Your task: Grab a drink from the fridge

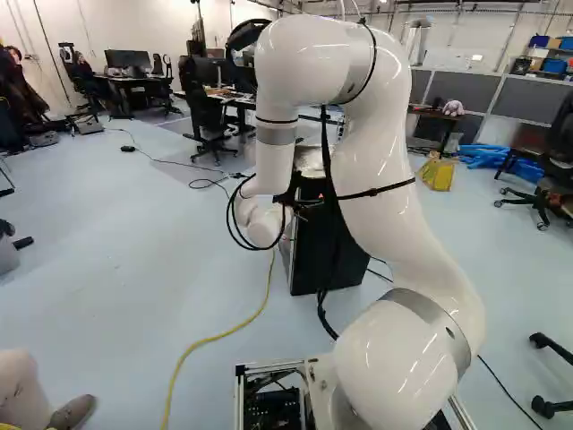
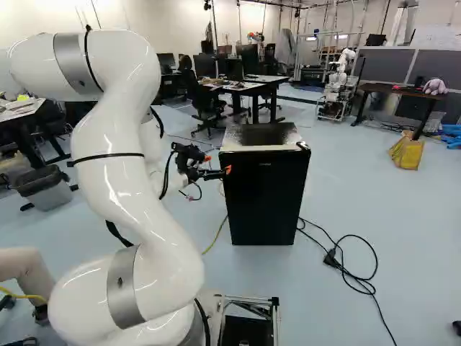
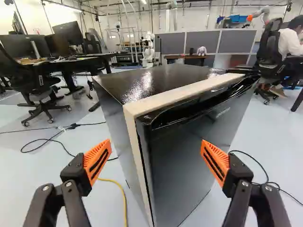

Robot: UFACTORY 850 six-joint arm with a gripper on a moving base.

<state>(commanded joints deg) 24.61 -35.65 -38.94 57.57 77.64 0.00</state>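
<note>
Claw (image 3: 155, 151) released, fingers (image 3: 97, 161) wide apart. Black mini-fridge (image 2: 264, 194) upright just ahead; door (image 3: 182, 161) angled away, its near vertical edge facing gap between fingers. Drink not visible, presumably behind door.

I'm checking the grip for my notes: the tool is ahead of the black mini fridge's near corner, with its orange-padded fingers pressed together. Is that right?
Not quite: the fingers are wide apart, not pressed together, as the wrist view shows. The tool does face the near corner of the black mini fridge.
</note>
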